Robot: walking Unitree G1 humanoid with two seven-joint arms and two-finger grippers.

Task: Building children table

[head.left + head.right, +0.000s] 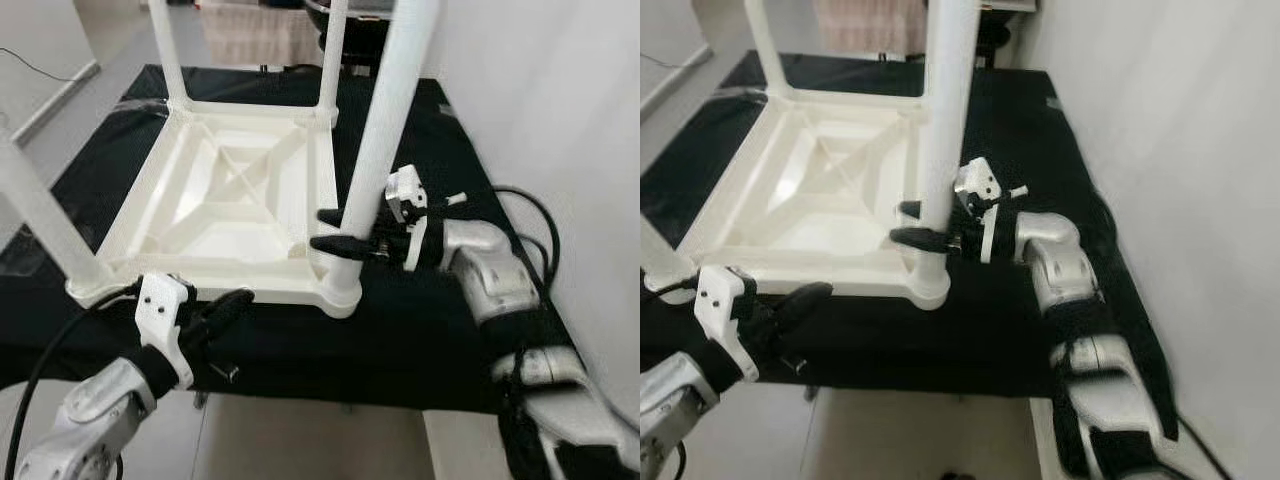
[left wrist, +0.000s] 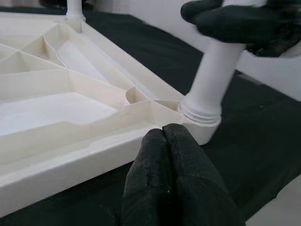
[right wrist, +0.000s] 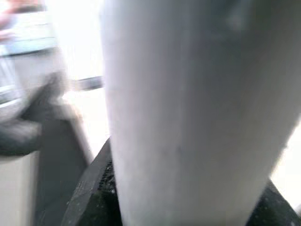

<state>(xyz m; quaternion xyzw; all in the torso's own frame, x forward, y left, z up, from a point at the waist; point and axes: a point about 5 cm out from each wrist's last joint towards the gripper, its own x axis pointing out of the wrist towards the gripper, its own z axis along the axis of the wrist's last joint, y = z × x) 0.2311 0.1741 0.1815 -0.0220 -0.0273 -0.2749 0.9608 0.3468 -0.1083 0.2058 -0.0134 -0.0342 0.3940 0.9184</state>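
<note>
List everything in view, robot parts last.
Tabletop: one, white, upside down on the black cloth, ribbed underside up.
Legs: four, white, upright at the tabletop's corners; near right leg stands in its socket.
Cloth: one, black, covering the work surface.
Wall: white, on the right.
Left gripper: black fingers shut, at the tabletop's near edge.
Right gripper: black fingers around the near right leg.

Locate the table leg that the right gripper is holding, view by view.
Left eye: table leg, right of centre, upright.
Right eye: left of centre.
Left wrist: upper right.
Right wrist: close up, centre.
Shared landmark: the tabletop's corner socket it stands in.
</note>
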